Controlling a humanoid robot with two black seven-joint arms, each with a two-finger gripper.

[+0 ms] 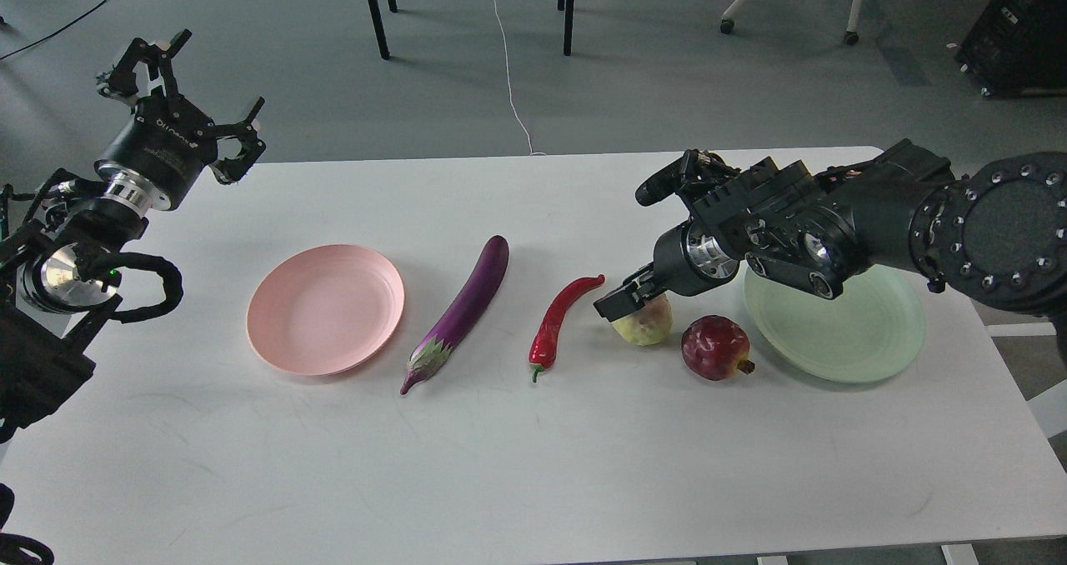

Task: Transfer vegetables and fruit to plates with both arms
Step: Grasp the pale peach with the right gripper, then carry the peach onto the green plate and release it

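On the white table lie, left to right, a pale pink plate (325,308), a long purple eggplant (463,310), a red chili pepper (557,320), a bumpy yellow-green fruit (645,329), a dark red pomegranate (715,348) and a pale green plate (844,342). My right gripper (618,300) hangs low right over the yellow-green fruit's top and hides part of it; its dark fingers cannot be told apart. My right arm covers the green plate's far rim. My left gripper (185,97) is open and empty, raised beyond the table's far left corner.
The table (533,465) has its front and right edges in view. Beyond its far edge, on the floor, stand black chair legs (375,11) and a white cable (510,73). A black case (1021,27) stands at the far right.
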